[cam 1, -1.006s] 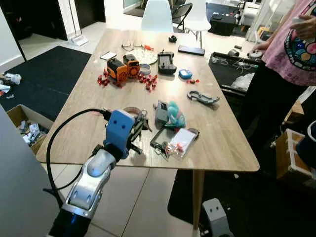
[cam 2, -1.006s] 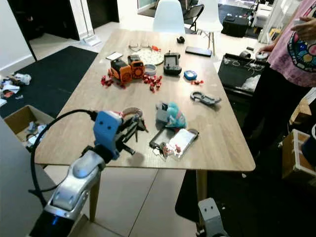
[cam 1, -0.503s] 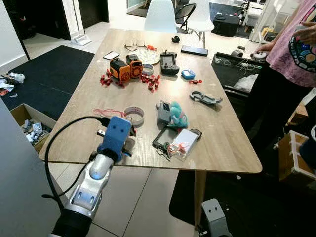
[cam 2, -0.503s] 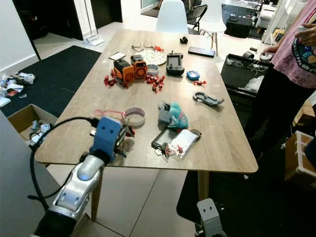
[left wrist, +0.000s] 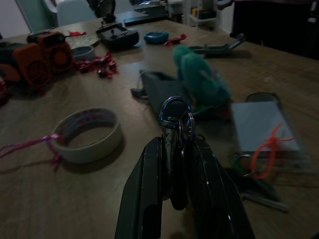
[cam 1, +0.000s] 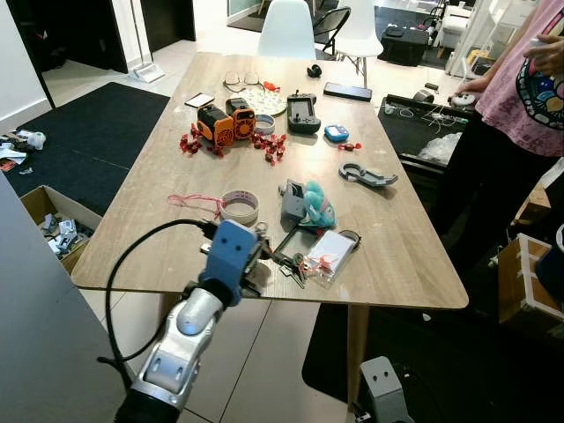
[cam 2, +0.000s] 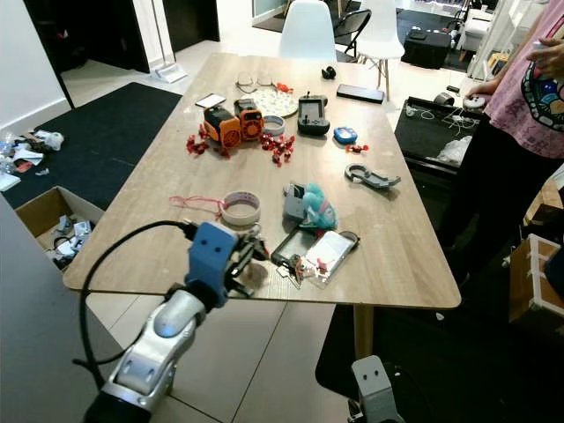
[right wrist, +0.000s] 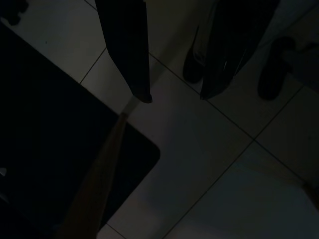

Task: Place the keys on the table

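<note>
Keys [cam 1: 261,234] hang pinched in the left gripper [cam 1: 258,242] over the near edge of the table [cam 1: 401,256], just this side of the tape roll [cam 1: 239,207]. In the right eye view, a teal plush toy [cam 2: 313,207] lies just beyond and to the right of that roll. From the left wrist, both black fingers [left wrist: 144,199] clamp the key ring, the roll nearby. Under the right wrist, the right gripper [right wrist: 174,97] hangs spread apart over floor tiles [right wrist: 209,159].

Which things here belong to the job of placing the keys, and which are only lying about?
Job: keys clamped in the left end effector; table.

Lying about: tape roll, teal plush toy, orange toy robots, game controller.
</note>
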Motion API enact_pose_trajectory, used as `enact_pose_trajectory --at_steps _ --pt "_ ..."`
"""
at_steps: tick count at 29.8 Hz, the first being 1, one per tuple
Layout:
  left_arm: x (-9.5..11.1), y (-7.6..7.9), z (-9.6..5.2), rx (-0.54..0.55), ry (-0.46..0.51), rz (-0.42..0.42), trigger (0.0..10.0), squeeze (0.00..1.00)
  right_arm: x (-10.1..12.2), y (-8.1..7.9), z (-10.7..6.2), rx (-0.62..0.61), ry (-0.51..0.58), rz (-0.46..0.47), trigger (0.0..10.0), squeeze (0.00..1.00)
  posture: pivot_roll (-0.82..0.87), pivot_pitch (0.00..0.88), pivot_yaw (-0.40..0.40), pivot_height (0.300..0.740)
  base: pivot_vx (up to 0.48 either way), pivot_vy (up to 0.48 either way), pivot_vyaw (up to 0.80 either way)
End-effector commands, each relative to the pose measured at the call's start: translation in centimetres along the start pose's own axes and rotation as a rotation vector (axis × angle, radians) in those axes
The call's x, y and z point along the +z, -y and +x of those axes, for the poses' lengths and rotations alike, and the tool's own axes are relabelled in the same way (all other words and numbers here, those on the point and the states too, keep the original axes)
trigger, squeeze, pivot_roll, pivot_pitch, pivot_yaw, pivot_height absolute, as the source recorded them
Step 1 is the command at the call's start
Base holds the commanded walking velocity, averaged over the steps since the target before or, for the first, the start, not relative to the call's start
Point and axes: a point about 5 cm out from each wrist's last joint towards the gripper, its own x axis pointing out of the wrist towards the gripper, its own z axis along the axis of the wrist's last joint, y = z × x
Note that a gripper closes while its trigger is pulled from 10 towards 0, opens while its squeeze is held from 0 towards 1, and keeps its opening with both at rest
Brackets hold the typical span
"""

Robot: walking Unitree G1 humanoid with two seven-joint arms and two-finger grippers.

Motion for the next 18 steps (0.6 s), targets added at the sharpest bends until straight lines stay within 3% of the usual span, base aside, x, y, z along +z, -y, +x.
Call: enact_pose_trajectory --at_steps 1,18 --pt "0.2 0.9 0.0 -0.024 0.011 -0.025 10.0 0.00 -0.4 0.2 -0.2 -0.004 -0.005 0.001 10.0 0.00 0.03 0.085 -0.042 0.740 0.000 0.000 0.00" --pt "1.3 0.3 2.3 0.103 0.065 -0.011 10.0 0.00 0.0 0.1 -0.1 -0.004 0.014 0.002 10.0 0.00 0.03 0.087 -0.042 0.740 0.000 0.000 0.00"
